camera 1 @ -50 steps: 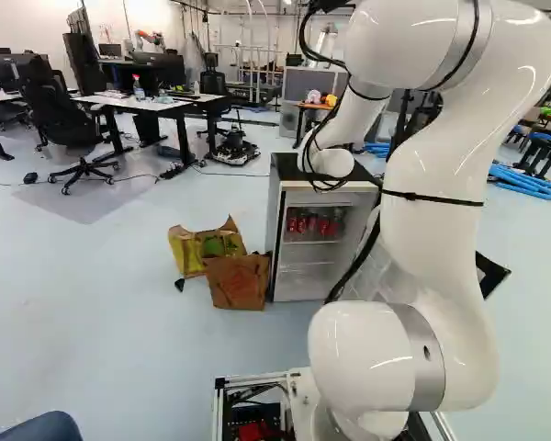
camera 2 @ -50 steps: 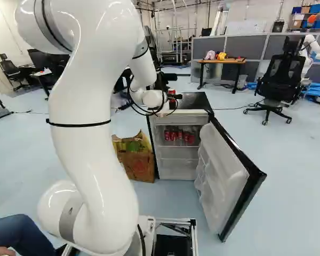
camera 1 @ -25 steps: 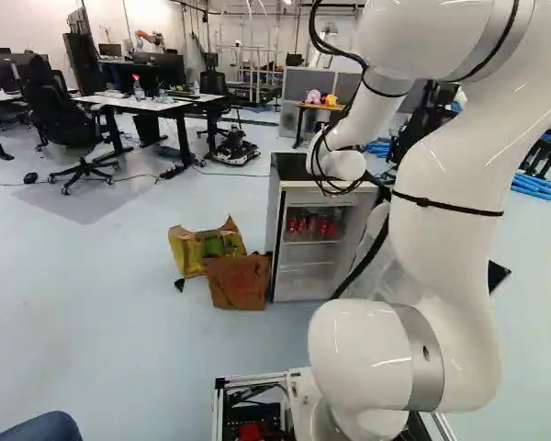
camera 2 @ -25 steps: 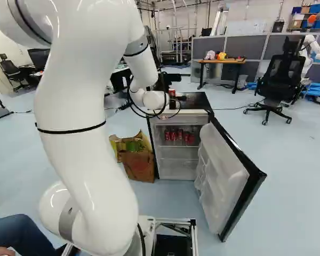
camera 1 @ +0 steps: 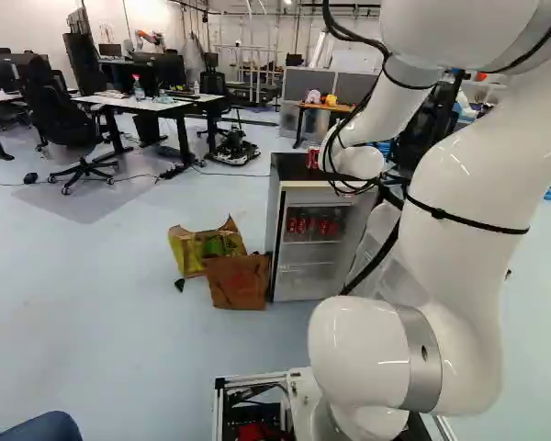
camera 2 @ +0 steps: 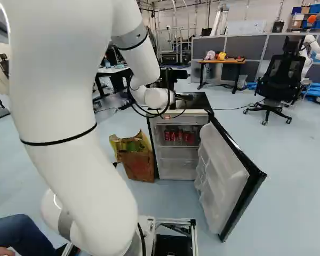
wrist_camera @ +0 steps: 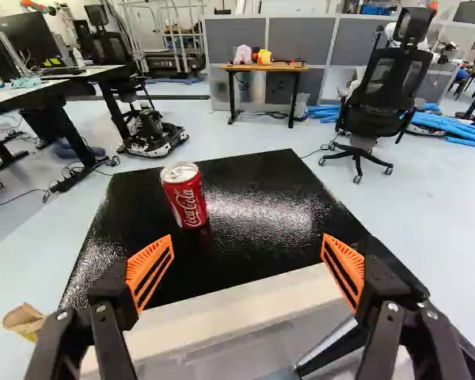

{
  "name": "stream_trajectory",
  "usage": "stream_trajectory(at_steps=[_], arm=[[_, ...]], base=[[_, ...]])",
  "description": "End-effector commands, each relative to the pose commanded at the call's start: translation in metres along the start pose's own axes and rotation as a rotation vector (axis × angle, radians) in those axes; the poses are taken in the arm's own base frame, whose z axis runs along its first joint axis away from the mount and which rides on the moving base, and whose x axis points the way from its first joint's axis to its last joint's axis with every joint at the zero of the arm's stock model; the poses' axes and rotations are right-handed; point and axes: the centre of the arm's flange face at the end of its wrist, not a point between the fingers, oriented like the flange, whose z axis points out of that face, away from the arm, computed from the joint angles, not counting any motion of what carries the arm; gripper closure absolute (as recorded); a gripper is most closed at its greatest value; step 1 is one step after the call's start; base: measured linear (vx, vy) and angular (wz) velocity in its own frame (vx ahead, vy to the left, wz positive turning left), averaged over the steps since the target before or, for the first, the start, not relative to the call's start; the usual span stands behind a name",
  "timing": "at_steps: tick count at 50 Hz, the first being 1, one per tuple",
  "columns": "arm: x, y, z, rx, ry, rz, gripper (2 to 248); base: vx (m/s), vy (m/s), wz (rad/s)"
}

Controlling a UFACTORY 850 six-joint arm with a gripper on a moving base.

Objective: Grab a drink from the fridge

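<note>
In the right base view my gripper (camera 2: 185, 98) is at the front of the fridge top, mostly hidden behind the wrist. In the wrist view the gripper (wrist_camera: 248, 266) is wide open, with nothing between its orange pads. A red drink can (wrist_camera: 185, 195) stands upright on the black fridge top (wrist_camera: 257, 237), ahead of the fingers and off to one side, touching neither. The left base view shows this can (camera 1: 313, 158) beside the wrist. Below, the fridge door (camera 2: 224, 170) stands open, and several red cans (camera 2: 178, 136) stand on an inner shelf.
Paper bags (camera 1: 239, 281) stand on the floor against the fridge's side. Farther back are a small wooden table (camera 2: 222, 61), an office chair (camera 2: 280, 74) and white desks (camera 1: 138, 103). Another robot (camera 2: 312, 45) is at the far right of the right base view.
The arm has shifted rightward in the left base view, uncovering the can on the fridge top. The wrist now hides that can in the right base view. The base has stayed put.
</note>
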Motion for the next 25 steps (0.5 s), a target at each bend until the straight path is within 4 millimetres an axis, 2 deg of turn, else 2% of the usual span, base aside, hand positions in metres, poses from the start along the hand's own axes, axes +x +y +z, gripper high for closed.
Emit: stream_trajectory(at_steps=[25], arm=[[0.009,0.036,-0.037,-0.07,-0.035,0.027,3]], base=[[0.0,0.0,0.0]])
